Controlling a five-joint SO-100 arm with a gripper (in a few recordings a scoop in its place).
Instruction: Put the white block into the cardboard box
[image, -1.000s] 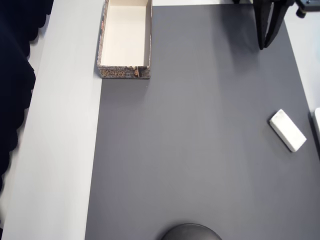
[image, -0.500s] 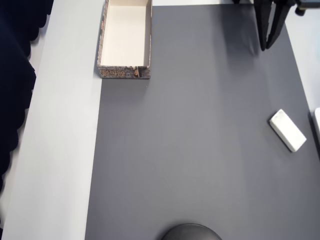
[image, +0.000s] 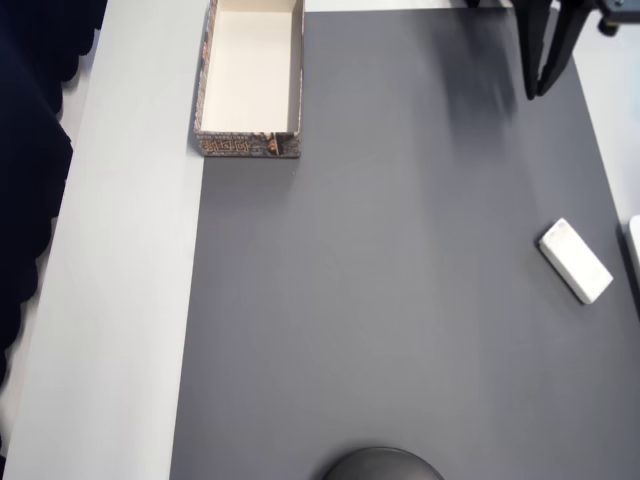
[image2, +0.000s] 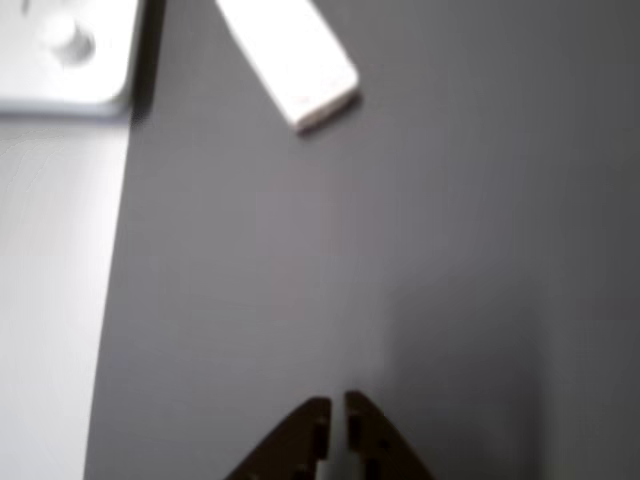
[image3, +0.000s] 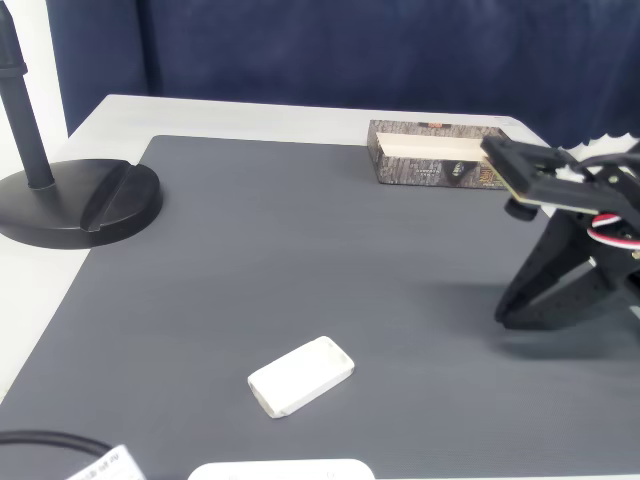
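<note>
White block (image: 575, 260): laid flat on the grey mat (image: 400, 300), long axis diagonal in the overhead view.
Gripper (image2: 336, 404): fingers seen nearly closed, nothing held.
Cardboard box (image: 250, 78): placed well apart.

block (image: 575, 260) on mat (image: 400, 300), box (image: 250, 80) far left

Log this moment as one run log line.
phase: approach | gripper: fingers nearly together, holding nothing | white block: flat on mat, untouched | cardboard box: empty, far corner
</note>
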